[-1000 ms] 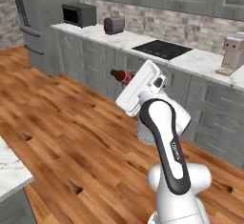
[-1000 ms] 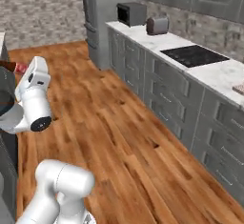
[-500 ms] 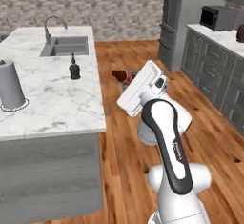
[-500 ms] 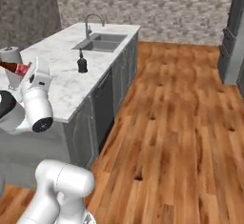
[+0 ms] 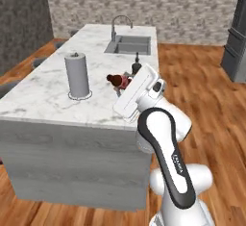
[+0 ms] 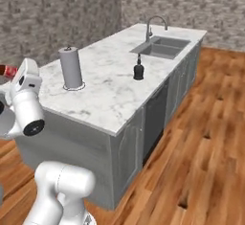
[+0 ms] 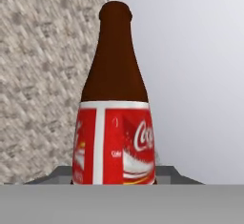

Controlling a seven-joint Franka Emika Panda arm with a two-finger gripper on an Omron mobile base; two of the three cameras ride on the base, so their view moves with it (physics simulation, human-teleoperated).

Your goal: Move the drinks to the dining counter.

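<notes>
a: what's your claw point(image 5: 120, 83) got?
b: it's closed on the cola bottle point(image 7: 114, 118), raised over the marble bench's point(image 5: 48, 95) near edge.
a: the soap?
b: your black soap dispenser point(image 6: 138, 69) stands by the sink point(image 6: 165, 47), paper-towel roll point(image 5: 78, 75) nearer you.

Place: a home kitchen.
Island: a marble surface point(image 5: 48, 100) on a grey base, with an inset steel sink point(image 5: 129, 44) and curved faucet point(image 5: 120, 24) at its far end.
Floor: wood planks point(image 6: 206, 138).
Walls: grey stone point(image 5: 158, 4).
On top: a paper-towel roll point(image 5: 78, 75).
</notes>
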